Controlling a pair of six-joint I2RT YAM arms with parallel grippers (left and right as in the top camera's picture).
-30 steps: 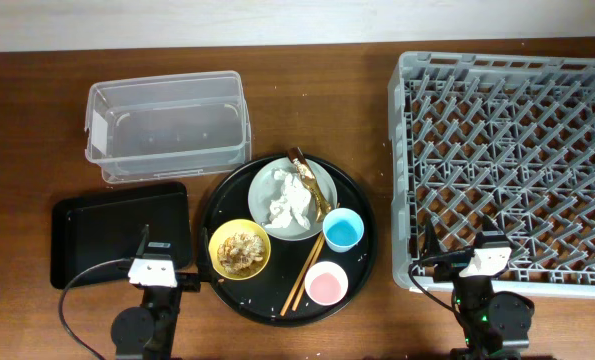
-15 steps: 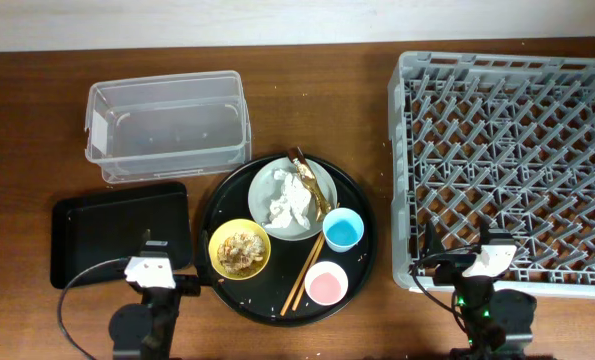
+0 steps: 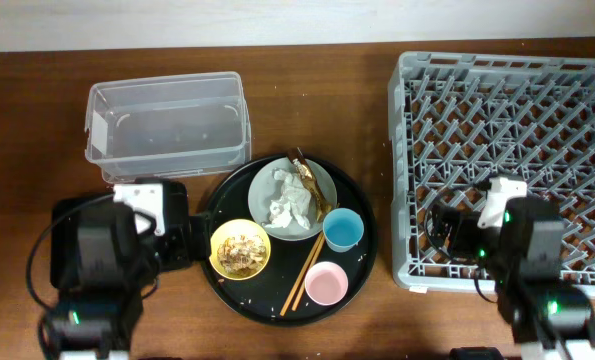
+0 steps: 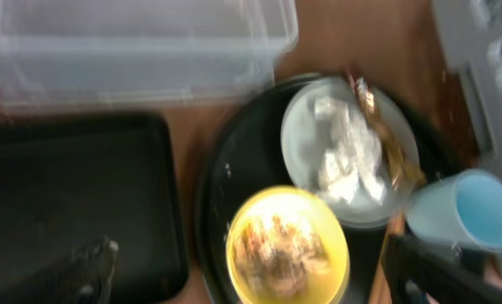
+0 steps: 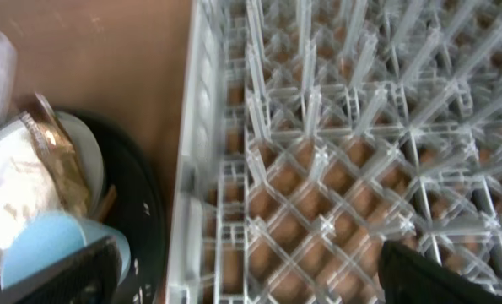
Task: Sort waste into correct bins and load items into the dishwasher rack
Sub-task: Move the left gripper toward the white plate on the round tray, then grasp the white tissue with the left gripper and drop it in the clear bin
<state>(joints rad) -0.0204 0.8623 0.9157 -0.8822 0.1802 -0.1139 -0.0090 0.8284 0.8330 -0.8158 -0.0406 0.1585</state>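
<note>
To the right of my left jaws, which stand wide apart and hold nothing, sits the yellow bowl [image 4: 287,247] with loose, tan shredded food scraps [image 4: 277,252] heaped inside. My right jaws are likewise spread and empty, over the left edge of the dishwasher rack [image 5: 318,169].

Hazards, as I judge them:
- The bowl is smooth, glossy and round-walled. A shallow grip on the rim may slip, and any tilt would spill scraps onto the round black tray [image 3: 239,298].
- The crumpled white tissue [image 4: 343,148] is soft and light. It touches the thin, crinkled wrapper strip [image 4: 384,139] on the pale plate [image 4: 301,139], so lifting one may drag the other.
- The strip lies flat on a hard, glazed surface and gives little to pinch.
- The slender wooden chopsticks [image 3: 305,265] lie between the bowl and the pink cup [image 3: 327,283], near the light-blue cup [image 4: 478,211]. They may roll.
- The rack is a rigid grey lattice with upright pegs that could snag on descent.

The clear thin-walled tub [image 4: 132,42] and the shallow black rectangular tray [image 4: 65,194] rest on the wooden desk [image 3: 37,120].
</note>
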